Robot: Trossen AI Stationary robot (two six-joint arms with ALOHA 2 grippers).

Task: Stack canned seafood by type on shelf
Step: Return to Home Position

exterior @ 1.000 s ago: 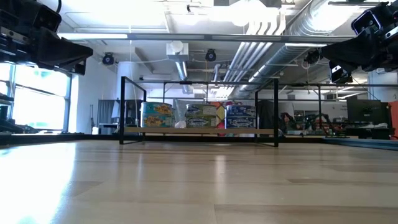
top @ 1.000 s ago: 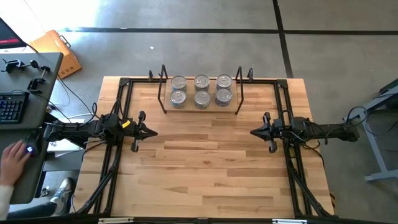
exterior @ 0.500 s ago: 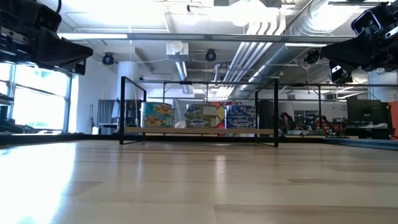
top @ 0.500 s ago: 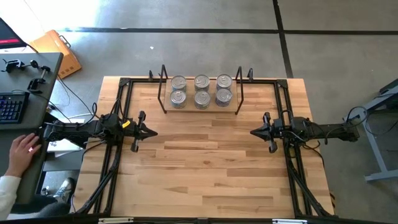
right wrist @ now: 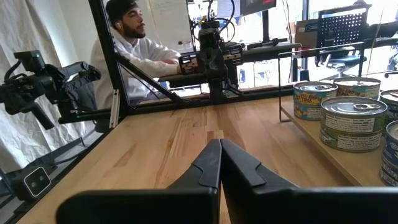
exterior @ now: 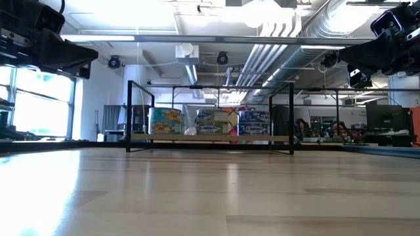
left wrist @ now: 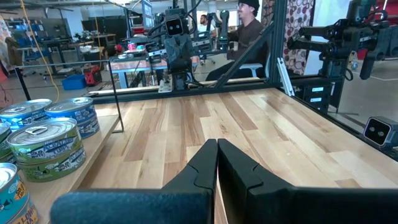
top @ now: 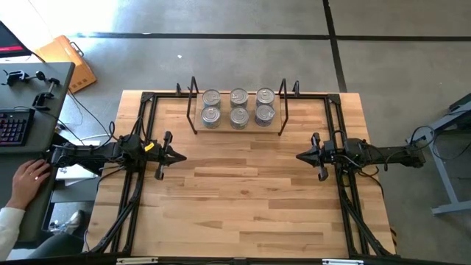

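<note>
While both arms hang at the table's sides, the canned seafood [top: 238, 107] sits on the shelf [top: 237, 130] at the far middle of the table [top: 243, 206]. The cans are short round tins with silver tops, and six tops show from above in two rows of three. In the low view they stand two high, with yellow-and-blue labels at the left and blue ones at the right. The left gripper [top: 182, 155] hovers over the table's left side, nearer than the shelf and pointing toward the middle, its fingers pressed together with nothing between them. The right gripper [top: 299, 156] mirrors it on the right side, likewise pinched together and empty. Both are well apart from the tins. Bare wood lies between the two grippers, and the shelf's black wire end frames stand at either end of the rows. Beyond the table's left edge, a person's hand [top: 29, 179] lies at a dark desk near a keyboard [top: 13, 129].
</note>
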